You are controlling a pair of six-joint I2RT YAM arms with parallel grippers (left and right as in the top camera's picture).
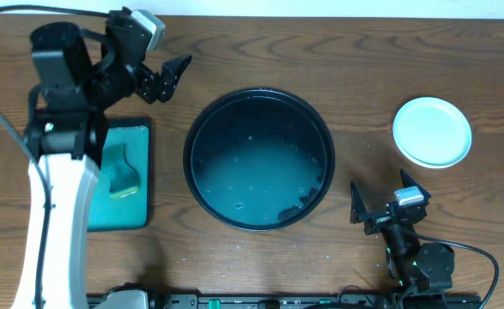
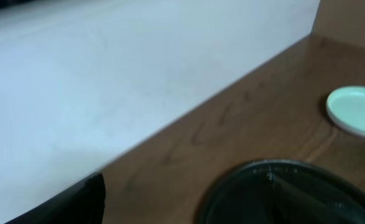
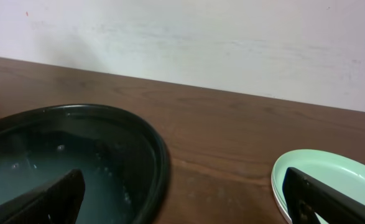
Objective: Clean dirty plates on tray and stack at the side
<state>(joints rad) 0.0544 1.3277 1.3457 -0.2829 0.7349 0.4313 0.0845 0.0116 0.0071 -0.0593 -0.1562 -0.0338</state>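
overhead: the tray (image 1: pixel 260 120) sits mid-table with no plate on it, only wet specks and a dark smudge near its 5 o'clock rim. the plates (image 1: pixel 432 131) are stacked on the wood off the tray's 3 o'clock side, well apart from it, with a mint-green one on top. can't tell how many are in the stack from up here. the left gripper (image 1: pixel 171 77) hangs at the tray's 10 o'clock with its jaws spread and nothing between them. the right gripper (image 1: pixel 383 196) is down at 4 o'clock, also spread wide and holding nothing. at 9 o'clock there's a teal rectangular tray (image 1: pixel 140 197) with a sponge (image 1: pixel 121 170) in it.

left wrist: blurry. the black tray's rim shows at 5 o'clock of the shot and the plates sit at 3 o'clock. one dark finger (image 2: pixel 76 202) pokes in at 7 o'clock, touching nothing.

right wrist: both fingers (image 3: pixel 45 199) show at the bottom corners, far apart with only bare table and part of the tray between them. the tray fills the 8 o'clock side and the plates sit at 4 o'clock, where a paler rim shows under the mint one.
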